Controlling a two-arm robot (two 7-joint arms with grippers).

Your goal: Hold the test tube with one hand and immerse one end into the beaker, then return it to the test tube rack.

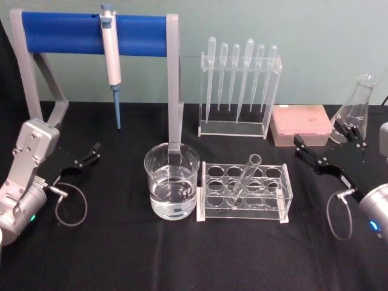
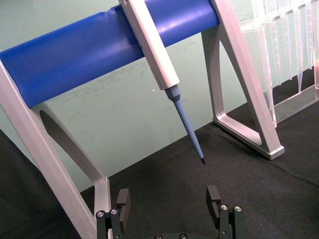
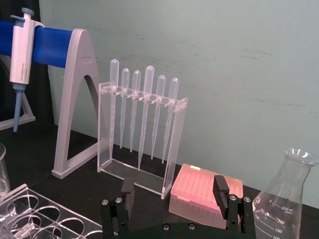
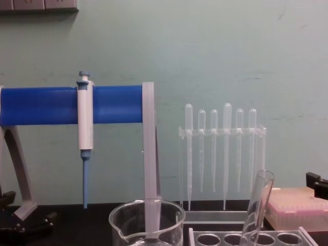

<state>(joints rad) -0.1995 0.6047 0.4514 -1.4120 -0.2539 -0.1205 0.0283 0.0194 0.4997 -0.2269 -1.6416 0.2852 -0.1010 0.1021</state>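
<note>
- The right gripper [image 1: 315, 156] is spread wide and holds nothing.
- The test tube [image 1: 244, 177] leans in the clear rack [image 1: 244, 193], off to its left and a bit nearer the robot.
- The beaker [image 1: 171, 180] sits farther left still.
- Best to pinch the tube near its top, then lift straight up.
- The left gripper [image 1: 83, 159] waits, spread, far left.

A glossy clear glass test tube [image 1: 245, 177] leans in a transparent acrylic rack [image 1: 244, 192] beside a smooth, wide glass beaker [image 1: 171, 180] on matt black table cloth [image 1: 121, 254]. Far left, a matt grey plastic stand [image 1: 173, 85] carries a smooth blue bar [image 1: 66, 33].
</note>
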